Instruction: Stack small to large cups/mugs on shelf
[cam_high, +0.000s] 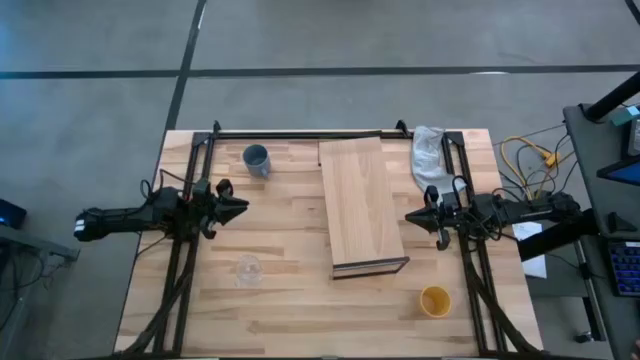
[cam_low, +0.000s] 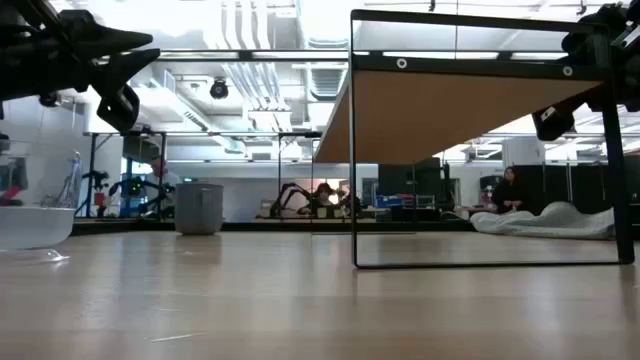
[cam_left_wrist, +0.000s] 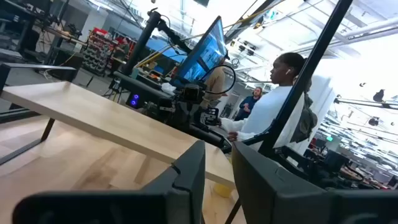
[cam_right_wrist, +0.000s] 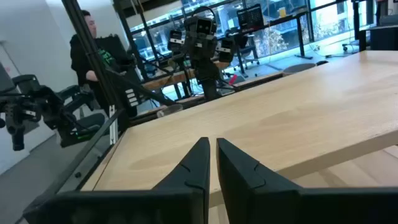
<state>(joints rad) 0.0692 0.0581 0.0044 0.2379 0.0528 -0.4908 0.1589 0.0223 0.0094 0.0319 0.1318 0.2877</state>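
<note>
The blue-grey mug (cam_high: 256, 159) stands upright on the tabletop at the far left; it also shows in the low view (cam_low: 199, 208). The small clear glass cup (cam_high: 247, 268) stands on the tabletop at the near left and shows in the low view (cam_low: 30, 228). The yellow-orange cup (cam_high: 435, 300) stands at the near right. The shelf (cam_high: 360, 205) stands in the table's middle on thin dark legs (cam_low: 355, 150). My left gripper (cam_high: 240, 207) hovers left of the shelf, open and empty. My right gripper (cam_high: 410, 215) hovers at the shelf's right edge, shut and empty.
A white cloth (cam_high: 428, 155) lies at the far right beside the shelf. A dark metal frame (cam_high: 300, 133) runs along the table's far edge and down both sides. People sit in the room behind (cam_left_wrist: 273, 106). Bare tabletop lies between the shelf and the left cups.
</note>
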